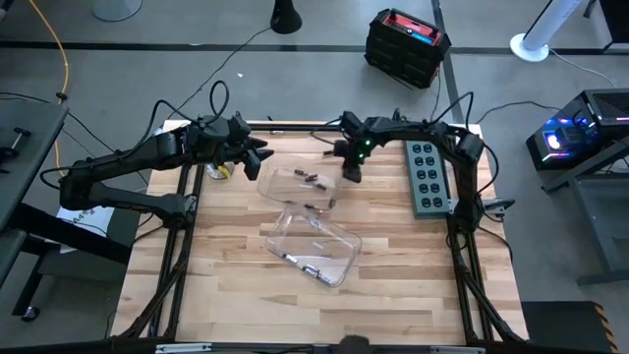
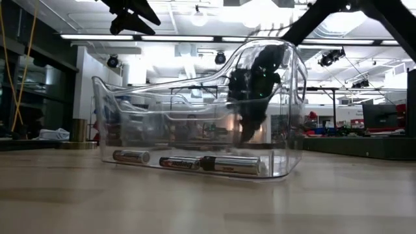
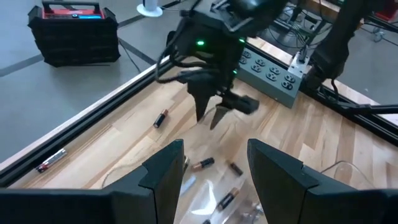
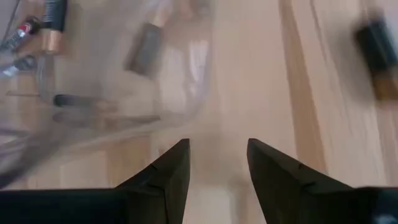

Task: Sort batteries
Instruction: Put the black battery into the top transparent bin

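Observation:
Two clear trays lie mid-table, the far tray [image 1: 295,185] and the near tray [image 1: 316,248]. Small batteries lie in both, among them three along the near tray's floor [image 2: 179,162]. Loose batteries lie on the wood by the far edge [image 3: 160,118] and close to the far tray [image 3: 203,163]. My left gripper [image 1: 252,157] hovers open at the far tray's left far corner, with the tray's rim under its fingers [image 3: 214,168]. My right gripper [image 1: 352,172] stands open over bare wood just right of the far tray [image 4: 217,155]. A dark battery [image 4: 376,37] lies ahead of it.
A grey power strip [image 1: 429,177] lies along the table's right side near the right arm. Another battery rests beside the table's frame rail [image 3: 51,160]. A black case [image 1: 405,44] stands on the floor beyond the far edge. Bare wood spreads along the near side [image 1: 226,295].

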